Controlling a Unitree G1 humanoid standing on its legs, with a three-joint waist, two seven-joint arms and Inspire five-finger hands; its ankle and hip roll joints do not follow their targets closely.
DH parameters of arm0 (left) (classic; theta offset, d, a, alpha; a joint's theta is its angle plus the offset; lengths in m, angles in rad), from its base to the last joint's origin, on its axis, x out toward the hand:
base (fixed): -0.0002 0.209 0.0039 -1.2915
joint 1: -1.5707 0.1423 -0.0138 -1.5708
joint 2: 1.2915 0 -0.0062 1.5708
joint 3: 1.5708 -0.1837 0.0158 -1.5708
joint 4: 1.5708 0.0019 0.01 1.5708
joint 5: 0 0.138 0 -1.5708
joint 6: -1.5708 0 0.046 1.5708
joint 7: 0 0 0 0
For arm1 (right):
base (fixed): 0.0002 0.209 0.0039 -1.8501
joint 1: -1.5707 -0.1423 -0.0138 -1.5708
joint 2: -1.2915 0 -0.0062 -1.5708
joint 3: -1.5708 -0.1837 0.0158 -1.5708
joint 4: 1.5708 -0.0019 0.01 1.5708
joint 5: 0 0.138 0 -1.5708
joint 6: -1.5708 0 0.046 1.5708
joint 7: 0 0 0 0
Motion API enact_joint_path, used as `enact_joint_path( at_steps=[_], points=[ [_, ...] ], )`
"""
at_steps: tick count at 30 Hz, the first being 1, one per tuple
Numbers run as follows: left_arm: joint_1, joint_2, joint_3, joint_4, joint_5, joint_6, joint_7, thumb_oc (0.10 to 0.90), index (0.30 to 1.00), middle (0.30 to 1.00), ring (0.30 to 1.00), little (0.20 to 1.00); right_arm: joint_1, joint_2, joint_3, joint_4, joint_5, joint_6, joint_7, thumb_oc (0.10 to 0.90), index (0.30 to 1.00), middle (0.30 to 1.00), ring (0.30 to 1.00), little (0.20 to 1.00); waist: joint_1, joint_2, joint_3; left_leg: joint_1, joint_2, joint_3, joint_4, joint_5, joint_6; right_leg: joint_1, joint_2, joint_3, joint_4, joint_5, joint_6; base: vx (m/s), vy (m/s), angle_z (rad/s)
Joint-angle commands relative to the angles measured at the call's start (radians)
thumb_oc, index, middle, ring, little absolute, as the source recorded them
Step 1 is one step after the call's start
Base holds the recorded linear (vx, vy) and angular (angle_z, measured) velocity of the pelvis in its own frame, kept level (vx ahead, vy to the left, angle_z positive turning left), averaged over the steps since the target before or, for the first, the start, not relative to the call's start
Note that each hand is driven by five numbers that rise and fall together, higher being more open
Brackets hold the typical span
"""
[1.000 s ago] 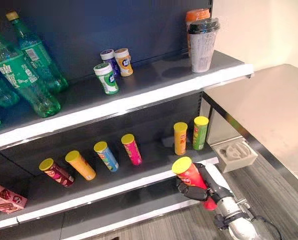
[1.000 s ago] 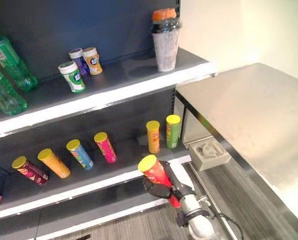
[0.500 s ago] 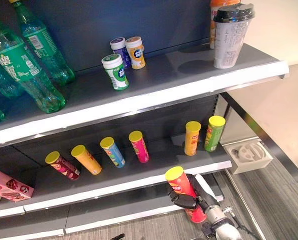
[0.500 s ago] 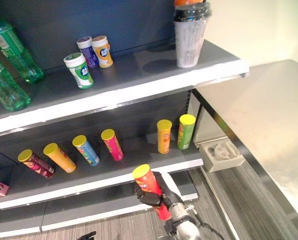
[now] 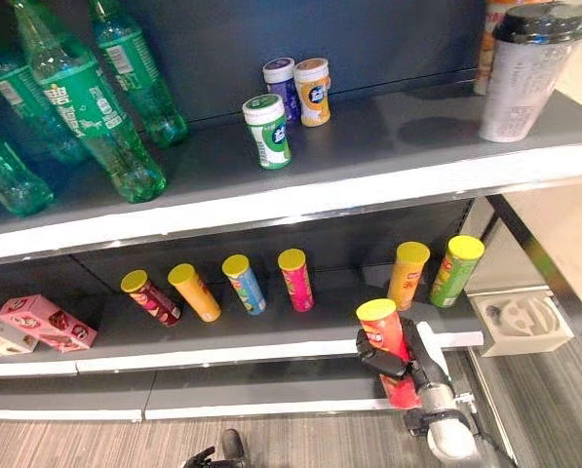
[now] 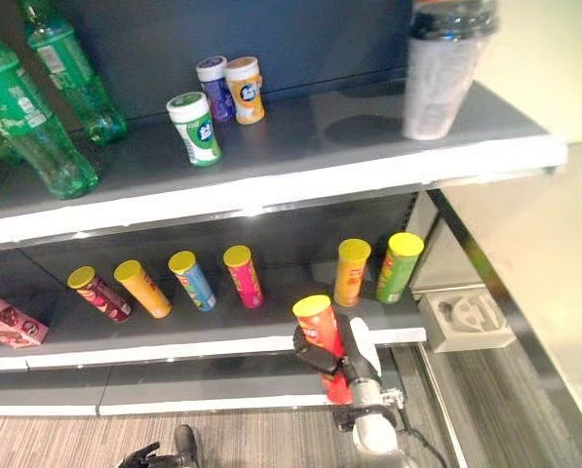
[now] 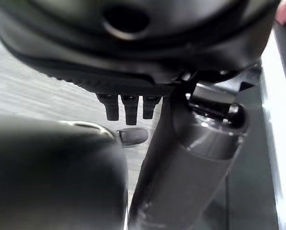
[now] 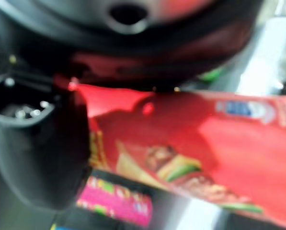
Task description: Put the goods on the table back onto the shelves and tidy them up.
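upper shelf (image 5: 300, 190): green bottles (image 5: 86, 107), three small tubs (image 5: 269, 130), lidded cup (image 5: 527, 73). lower shelf (image 5: 271, 343): pink box (image 5: 49, 322), six yellow-lidded cans. before it, right hand (image 5: 393, 359) curled round red can (image 5: 388, 351). grey plank floor (image 5: 76, 444). left hand (image 7: 128, 108): fingers apparently relaxed.

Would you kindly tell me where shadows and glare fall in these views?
Left eye view: the cup casts a soft round shadow on the upper shelf beside it, and the shelf's white front edge glares. Right wrist view: the right hand shades the near part of the red can.
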Motion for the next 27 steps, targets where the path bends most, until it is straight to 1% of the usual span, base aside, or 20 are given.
enact_joint_path(
  at_steps=[1,3,6,8,11,14,18,19,22,25,26,27],
  points=[
    [-0.009,0.003,-0.033,-0.008,0.015,-0.022,0.027,0.8,0.9,0.9,0.9,0.9,-0.124,0.045,0.054,-0.172,-0.037,-0.086,-0.026,0.4,0.3,0.3,0.3,0.3,-0.024,-0.001,0.057,0.117,-0.018,0.035,-0.043,0.005,-0.026,0.043,-0.077,0.048,-0.127,0.119,-0.015,0.07,0.1,-1.03],
    [-0.024,0.001,-0.028,-0.058,-0.01,-0.036,0.037,0.8,0.9,0.9,0.9,0.9,-0.153,0.034,0.049,-0.21,-0.062,-0.079,-0.051,0.4,0.3,0.3,0.3,0.3,-0.022,0.015,0.067,0.11,-0.035,0.047,-0.043,0.002,-0.022,0.021,-0.101,0.056,-0.143,0.146,-0.003,0.02,0.109,-0.73],
    [-0.046,-0.006,-0.019,-0.055,-0.023,-0.046,0.047,0.8,0.9,0.9,0.9,0.9,-0.175,0.032,0.034,-0.227,-0.07,-0.081,-0.062,0.4,0.3,0.3,0.3,0.3,-0.028,0.031,0.085,0.095,-0.046,0.06,-0.026,0.0,-0.023,-0.001,-0.12,0.06,-0.153,0.169,0.004,-0.01,0.065,-0.08],
    [-0.046,-0.007,-0.01,-0.04,-0.032,-0.049,0.054,0.8,0.9,0.9,0.9,0.9,-0.166,0.033,0.024,-0.239,-0.069,-0.082,-0.065,0.4,0.3,0.3,0.3,0.3,-0.031,0.038,0.092,0.079,-0.049,0.06,-0.006,-0.01,-0.023,-0.015,-0.126,0.063,-0.154,0.174,0.009,-0.03,0.027,0.15],
    [-0.035,0.005,0.009,-0.023,-0.036,-0.051,0.061,0.8,0.9,0.9,0.9,0.9,-0.136,0.041,0.01,-0.26,-0.04,-0.094,-0.064,0.4,0.3,0.3,0.3,0.3,-0.026,0.038,0.082,0.052,-0.044,0.059,0.017,-0.024,-0.022,-0.039,-0.126,0.068,-0.154,0.177,0.009,-0.01,-0.032,-0.05],
    [-0.037,0.005,0.005,-0.016,-0.032,-0.048,0.061,0.8,0.9,0.9,0.9,0.9,-0.137,0.041,0.013,-0.289,-0.03,-0.099,-0.059,0.4,0.3,0.3,0.3,0.3,-0.024,0.036,0.084,0.032,-0.038,0.062,0.026,-0.023,-0.023,-0.056,-0.123,0.071,-0.154,0.179,0.008,-0.02,-0.033,-0.07],
    [-0.041,-0.001,-0.01,-0.028,-0.024,-0.05,0.056,0.8,0.9,0.9,0.9,0.9,-0.152,0.043,0.025,-0.294,-0.023,-0.108,-0.059,0.4,0.3,0.3,0.3,0.3,-0.019,0.04,0.093,0.009,-0.029,0.06,0.04,-0.024,-0.024,-0.076,-0.117,0.071,-0.154,0.182,0.007,-0.03,-0.032,-0.09],
    [-0.044,-0.005,-0.029,-0.047,-0.012,-0.052,0.054,0.8,0.9,0.9,0.9,0.9,-0.164,0.053,0.031,-0.29,-0.015,-0.113,-0.065,0.4,0.3,0.3,0.3,0.3,-0.016,0.042,0.102,-0.004,-0.026,0.059,0.049,-0.025,-0.024,-0.082,-0.116,0.072,-0.154,0.185,0.007,-0.03,-0.029,-0.07],
    [-0.042,-0.006,-0.039,-0.067,-0.006,-0.053,0.053,0.8,0.9,0.9,0.9,0.9,-0.172,0.074,0.031,-0.279,-0.002,-0.117,-0.072,0.4,0.3,0.3,0.3,0.3,-0.012,0.045,0.106,-0.017,-0.025,0.057,0.056,-0.026,-0.024,-0.092,-0.115,0.074,-0.154,0.188,0.006,-0.02,-0.014,0.01],
    [-0.021,-0.006,-0.028,-0.082,-0.02,-0.058,0.058,0.8,0.9,0.9,0.9,0.9,-0.167,0.148,-0.01,-0.276,0.048,-0.122,-0.103,0.4,0.3,0.3,0.3,0.3,0.0,0.051,0.103,-0.03,-0.024,0.055,0.056,-0.025,-0.023,-0.107,-0.116,0.072,-0.154,0.191,0.003,-0.01,-0.011,0.03],
    [-0.01,-0.01,-0.019,-0.08,-0.027,-0.057,0.056,0.8,0.9,0.9,0.9,0.9,-0.178,0.186,-0.033,-0.288,0.055,-0.128,-0.125,0.4,0.3,0.3,0.3,0.3,0.005,0.055,0.098,-0.038,-0.026,0.052,0.056,-0.025,-0.021,-0.113,-0.119,0.071,-0.154,0.194,0.003,0.02,0.0,0.04],
    [-0.005,-0.011,-0.016,-0.082,-0.032,-0.056,0.055,0.8,0.9,0.9,0.9,0.9,-0.19,0.201,-0.045,-0.295,0.054,-0.132,-0.137,0.4,0.3,0.3,0.3,0.3,0.009,0.056,0.094,-0.044,-0.029,0.05,0.058,-0.026,-0.02,-0.119,-0.12,0.072,-0.154,0.196,0.002,0.02,0.001,0.07]
  ],
)
